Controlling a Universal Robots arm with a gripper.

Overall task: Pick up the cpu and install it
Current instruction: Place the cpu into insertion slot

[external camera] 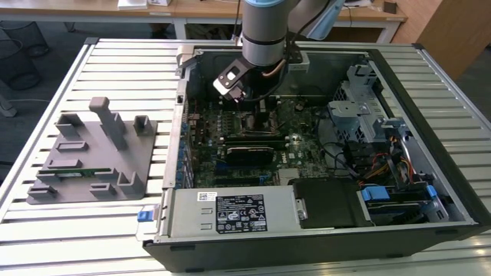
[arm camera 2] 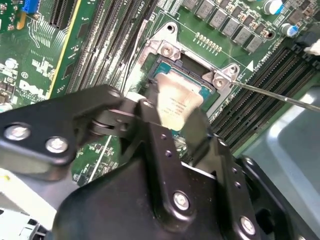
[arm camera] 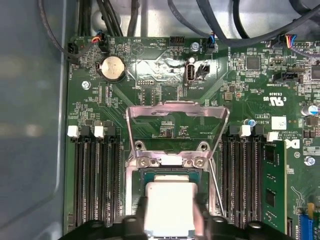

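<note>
The cpu [arm camera 2: 176, 100], a small square chip with a silver top plate, sits between the black fingers [arm camera 2: 150, 117] of my gripper [arm camera 2: 175, 114], which is partly open. It lies in the open socket [arm camera 2: 167, 50] on the green motherboard. In the first wrist view the cpu [arm camera: 170, 197] is framed by the socket, with my gripper [arm camera: 170, 222] around it and the metal load plate [arm camera: 177, 115] flipped up. In the exterior view my gripper [external camera: 257, 108] reaches down into the open computer case [external camera: 452, 190].
Black memory slots [arm camera: 95, 175] flank the socket, and a memory stick [arm camera: 274, 185] stands in one. A thin socket lever [arm camera 2: 275, 95] juts out nearby. A grey tray [external camera: 92, 155] with upright blocks and a green memory stick [external camera: 73, 171] lies at the exterior view's left.
</note>
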